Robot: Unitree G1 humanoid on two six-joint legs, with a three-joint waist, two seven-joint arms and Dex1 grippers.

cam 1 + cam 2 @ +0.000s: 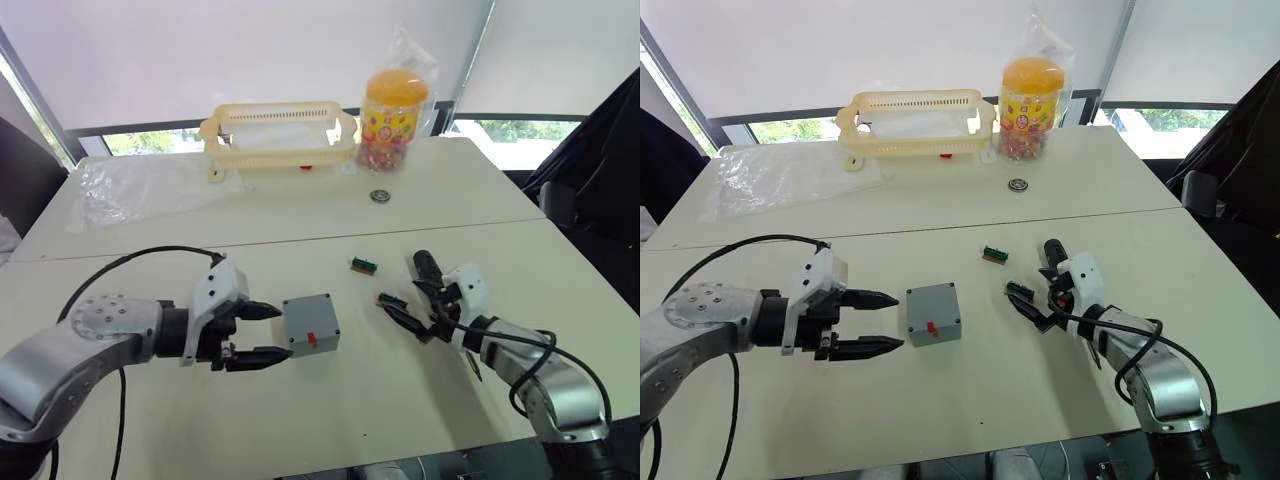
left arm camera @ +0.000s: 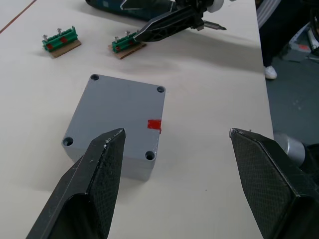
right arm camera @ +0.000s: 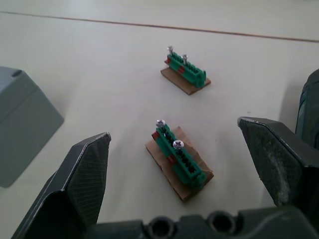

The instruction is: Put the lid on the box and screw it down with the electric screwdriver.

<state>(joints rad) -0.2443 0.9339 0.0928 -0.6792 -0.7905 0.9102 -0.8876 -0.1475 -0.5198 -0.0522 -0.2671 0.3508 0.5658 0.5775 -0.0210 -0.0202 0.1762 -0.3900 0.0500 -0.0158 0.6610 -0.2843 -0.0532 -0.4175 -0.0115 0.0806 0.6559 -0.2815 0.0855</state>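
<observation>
The grey box [image 1: 316,342] with a red mark on its side stands at the table's middle. The flat grey lid [image 2: 119,102] with corner holes lies on top of it. My left gripper [image 1: 282,332] is open, its fingertips just short of the box's left side. My right gripper [image 1: 410,302] is open and low over the table, with a small green block [image 3: 178,159] between its fingers. The black electric screwdriver [image 1: 426,266] lies on the table along the outside of one right finger and is not gripped.
A second green block [image 1: 363,265] lies a little farther back. At the far side stand a yellow basket [image 1: 280,130] and a candy jar [image 1: 392,115], with a plastic sheet [image 1: 130,185] to the left and a small round part [image 1: 380,196].
</observation>
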